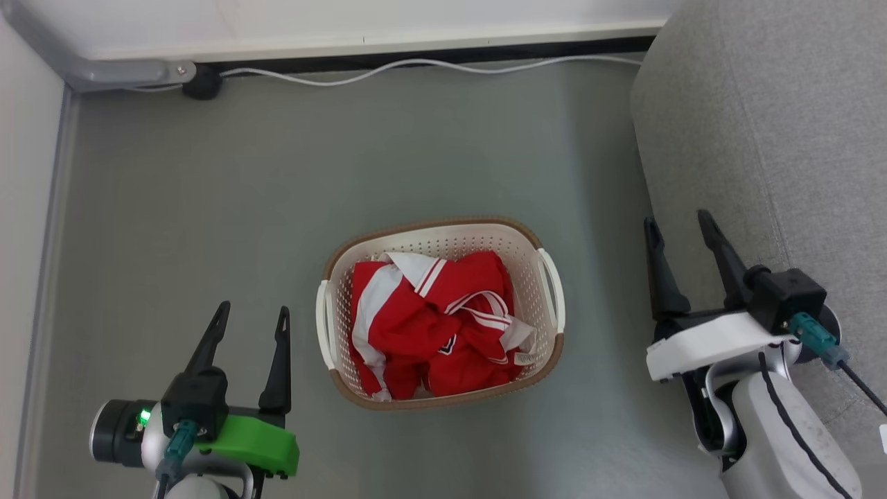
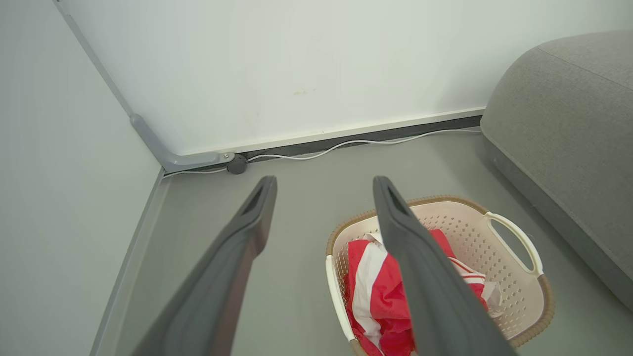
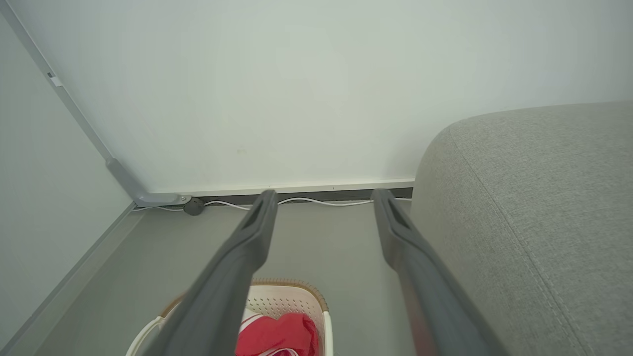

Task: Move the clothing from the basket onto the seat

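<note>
Red clothing (image 1: 433, 326) with white trim lies crumpled in the cream basket (image 1: 551, 326) on the grey floor; it also shows in the left wrist view as clothing (image 2: 376, 291) in the basket (image 2: 519, 277), and in the right wrist view as clothing (image 3: 277, 333) in the basket (image 3: 292, 294). The grey seat (image 1: 776, 118) rises at the right, also seen as seat (image 2: 568, 138) and seat (image 3: 534, 207). My left gripper (image 1: 253, 315) is open, left of the basket, holding nothing. My right gripper (image 1: 679, 225) is open beside the seat's edge, right of the basket, holding nothing.
A white cable (image 1: 416, 66) runs along the skirting at the far wall to a dark plug (image 1: 201, 83). A wall (image 1: 28, 173) closes the left side. Bare grey floor (image 1: 277, 180) surrounds the basket.
</note>
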Controlling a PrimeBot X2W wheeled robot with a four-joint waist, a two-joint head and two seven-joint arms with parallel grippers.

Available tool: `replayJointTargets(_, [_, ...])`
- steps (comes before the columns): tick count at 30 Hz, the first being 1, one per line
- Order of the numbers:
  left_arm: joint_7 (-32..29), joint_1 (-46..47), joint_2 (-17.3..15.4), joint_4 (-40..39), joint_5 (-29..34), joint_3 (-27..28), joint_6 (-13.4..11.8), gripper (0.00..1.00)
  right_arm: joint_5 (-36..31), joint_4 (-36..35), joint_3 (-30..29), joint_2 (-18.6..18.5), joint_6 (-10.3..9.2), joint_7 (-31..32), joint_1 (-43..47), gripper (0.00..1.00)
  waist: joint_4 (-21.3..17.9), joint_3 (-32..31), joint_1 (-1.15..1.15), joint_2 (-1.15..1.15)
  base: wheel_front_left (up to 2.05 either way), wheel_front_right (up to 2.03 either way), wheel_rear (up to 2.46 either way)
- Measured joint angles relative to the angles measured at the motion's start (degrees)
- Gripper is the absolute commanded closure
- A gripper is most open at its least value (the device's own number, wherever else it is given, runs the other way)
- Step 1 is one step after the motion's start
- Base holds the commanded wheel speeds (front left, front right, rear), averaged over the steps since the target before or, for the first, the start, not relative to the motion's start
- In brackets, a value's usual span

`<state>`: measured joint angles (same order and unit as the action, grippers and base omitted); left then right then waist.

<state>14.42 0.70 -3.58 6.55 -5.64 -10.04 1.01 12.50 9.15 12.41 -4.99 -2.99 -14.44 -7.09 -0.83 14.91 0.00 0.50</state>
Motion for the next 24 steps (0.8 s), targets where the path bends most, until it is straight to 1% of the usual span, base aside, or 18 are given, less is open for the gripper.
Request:
replayJointTargets(11, [0.01, 7.95, 0.51, 4.45, 0.48, -1.18, 0.09, 0.0, -0.04, -2.74, -2.99, 0.03, -0.23, -0.14, -6.76, 0.0, -1.11, 8.8, 0.0, 0.0, 0.0, 0.0, 0.0])
replayJointTargets(19, [0.01, 13.94, 0.79, 7.49, 0.9, -2.79, 0.1, 0.0, -0.04, -4.2, -3.79, 0.04, -0.21, -0.14, -11.73, 0.0, -2.28, 14.46, 0.0, 0.0, 0.0, 0.0, 0.0])
replayJointTargets(24, [0.01, 18.37, 0.88, 9.72, 1.79, -4.21, 0.58, 0.0, -0.52, -5.08, -4.11, 0.01, -0.11, -0.14, -15.47, 0.0, -3.18, 18.52, 0.01, 0.0, 0.0, 0.0, 0.0])
